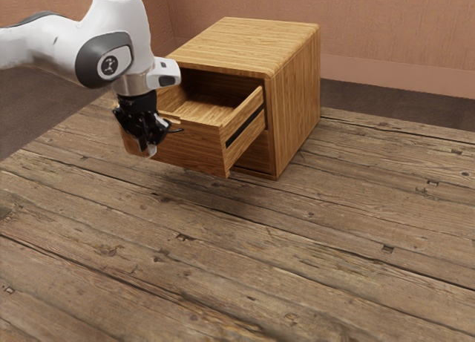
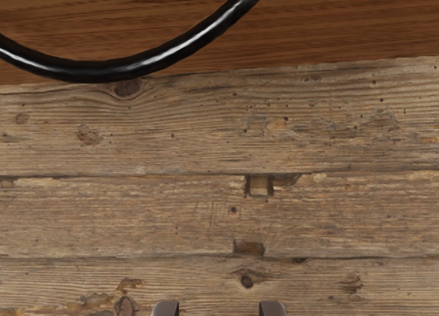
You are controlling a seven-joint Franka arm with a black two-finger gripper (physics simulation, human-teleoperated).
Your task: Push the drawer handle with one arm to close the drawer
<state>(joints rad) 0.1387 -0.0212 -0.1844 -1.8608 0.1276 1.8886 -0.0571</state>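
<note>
My gripper (image 1: 151, 146) hangs in front of the pulled-out drawer (image 1: 197, 145), close to its front panel. Two fingertips stand well apart with nothing between them, so the gripper (image 2: 218, 309) is open. The curved black handle (image 2: 110, 72) bows out from the brown drawer front (image 2: 343, 25), toward the fingertips' side of the wrist view. In the exterior view a thin end of the handle (image 1: 177, 130) pokes out beside the hand, which hides the rest. Whether the hand touches the drawer I cannot tell.
The wooden cabinet (image 1: 295, 97) stands behind the drawer, and its upper opening is exposed. Rough planks of the table (image 1: 245, 260) run under and in front of it. A pinkish wall (image 1: 401, 30) rises at the back.
</note>
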